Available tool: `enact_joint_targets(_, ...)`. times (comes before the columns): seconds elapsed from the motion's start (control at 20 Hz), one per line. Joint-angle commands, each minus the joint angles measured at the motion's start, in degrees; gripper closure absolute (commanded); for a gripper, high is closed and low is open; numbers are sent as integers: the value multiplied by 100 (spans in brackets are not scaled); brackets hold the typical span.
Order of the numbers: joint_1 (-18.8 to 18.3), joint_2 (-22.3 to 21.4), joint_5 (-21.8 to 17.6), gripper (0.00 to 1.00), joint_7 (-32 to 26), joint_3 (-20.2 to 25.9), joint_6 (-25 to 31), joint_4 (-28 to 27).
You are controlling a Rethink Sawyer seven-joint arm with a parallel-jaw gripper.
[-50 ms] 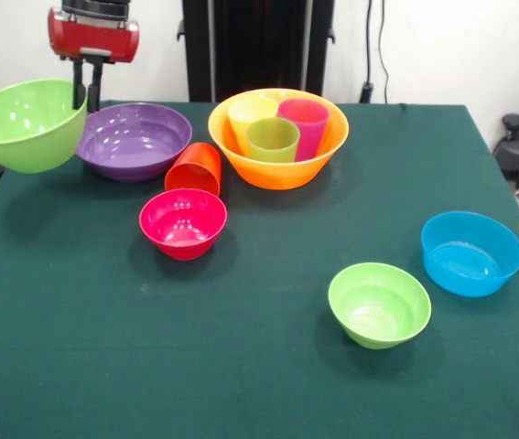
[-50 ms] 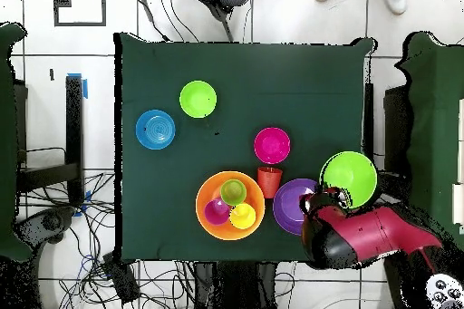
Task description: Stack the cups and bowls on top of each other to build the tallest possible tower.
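Gripper (image 1: 88, 87) apparently pinching the rim of the large light-green bowl (image 1: 27, 123), which is hanging tilted beside the purple bowl (image 1: 134, 140); three tumblers standing inside the orange bowl (image 1: 277, 165).

Front camera across, overhead straight down; shared table (image 1: 241, 366).

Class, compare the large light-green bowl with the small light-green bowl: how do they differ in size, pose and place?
The large light-green bowl is much wider; the small light-green bowl is little. The large one hangs tilted in the gripper, over the table near its edge; the small one sits upright on the table, beside the blue bowl. Both are glossy, round and empty.
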Motion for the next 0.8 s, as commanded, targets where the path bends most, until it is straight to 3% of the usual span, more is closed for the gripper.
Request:
enact_joint_targets(0.05,114,361,-69,100,-682,530,-48,-96)
enact_joint_targets(0.25,219,490,-298,100,-472,381,-163,-190)
enact_joint_targets(0.6,656,491,-362,100,-61,161,-211,-294)
enact_joint_targets(0.8,478,561,-332,100,-268,220,-210,-348)
